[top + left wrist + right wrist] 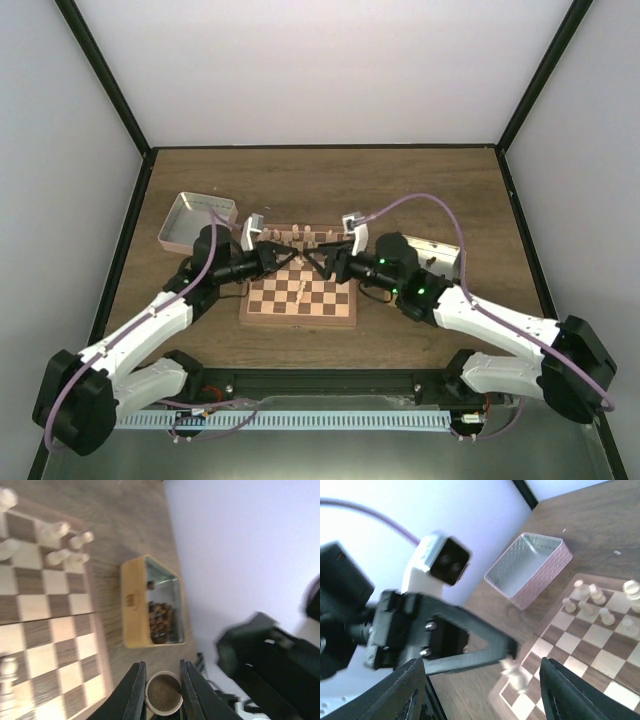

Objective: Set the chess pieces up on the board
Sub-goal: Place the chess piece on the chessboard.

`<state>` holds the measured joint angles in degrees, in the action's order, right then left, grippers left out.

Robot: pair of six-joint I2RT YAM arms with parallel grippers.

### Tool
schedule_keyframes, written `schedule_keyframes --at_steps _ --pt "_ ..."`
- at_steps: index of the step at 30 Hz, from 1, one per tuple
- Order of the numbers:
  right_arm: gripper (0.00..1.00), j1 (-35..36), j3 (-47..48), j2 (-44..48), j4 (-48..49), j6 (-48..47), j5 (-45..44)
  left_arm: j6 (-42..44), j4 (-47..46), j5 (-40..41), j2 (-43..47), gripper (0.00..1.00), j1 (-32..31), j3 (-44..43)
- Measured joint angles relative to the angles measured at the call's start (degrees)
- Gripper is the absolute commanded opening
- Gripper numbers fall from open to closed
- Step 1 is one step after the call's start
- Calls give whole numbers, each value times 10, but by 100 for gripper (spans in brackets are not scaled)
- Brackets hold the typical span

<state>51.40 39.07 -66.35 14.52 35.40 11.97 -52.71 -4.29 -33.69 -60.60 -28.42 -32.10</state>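
The board (320, 303) lies in the middle of the table. Several pale chess pieces (300, 238) stand along its far edge, and one (299, 291) lies near the middle. My left gripper (289, 261) hovers over the board's far part, shut on a pale chess piece whose round felt base (163, 694) shows between the fingers. My right gripper (322, 264) faces it closely, partly open and empty. In the right wrist view the left gripper's fingers (470, 647) hold the blurred pale piece (516, 674) over the board's corner, between my open right fingers (405, 692).
A pale empty tray (195, 222) sits far left of the board and also shows in the right wrist view (530, 567). A wooden tray (134, 605) holding dark pieces (160, 622) sits right of the board (437, 256). Black frame posts edge the table.
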Motion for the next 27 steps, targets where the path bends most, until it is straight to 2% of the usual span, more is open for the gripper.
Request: schedule_keyframes --at_steps 4,14,23,27 --pt "63 -46 -31 24 58 109 22 -68 -52 1 35 12 0 -5" --pt "50 -47 -46 12 176 272 79 -245 -181 6 52 11 1 -8" --pt "43 -48 -35 -33 230 331 89 -283 -206 4 40 11 0 -28" --pt "36 -47 -18 -44 235 337 82 -284 -206 2 36 11 0 -28"
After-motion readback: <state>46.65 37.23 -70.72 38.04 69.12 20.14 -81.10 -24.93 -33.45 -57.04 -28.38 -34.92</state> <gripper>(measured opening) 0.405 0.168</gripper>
